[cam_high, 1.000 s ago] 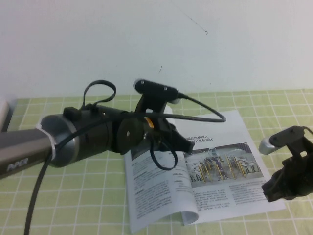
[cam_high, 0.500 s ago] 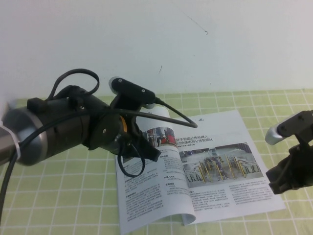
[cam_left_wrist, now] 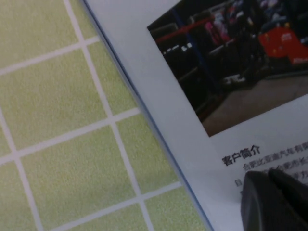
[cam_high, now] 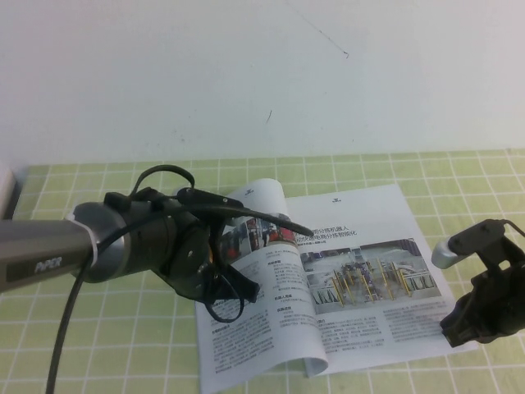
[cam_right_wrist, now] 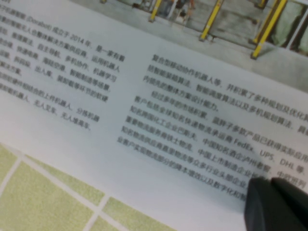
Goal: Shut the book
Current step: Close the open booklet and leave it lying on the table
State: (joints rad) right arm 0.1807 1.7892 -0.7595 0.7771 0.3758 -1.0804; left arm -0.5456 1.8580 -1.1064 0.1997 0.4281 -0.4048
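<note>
Book (cam_high: 361, 287) open, left pincer (cam_high: 239, 287) lower over it, right pincer (cam_high: 461, 326) over corner.

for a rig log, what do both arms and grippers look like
The left arm is a silver-grey tube with white lettering, then a bulky black wrist with looping black cables. Its black left gripper sits over the open printed book's left page. The black, blocky right gripper, at the right page's edge, is topped by a silver-grey bar.
</note>
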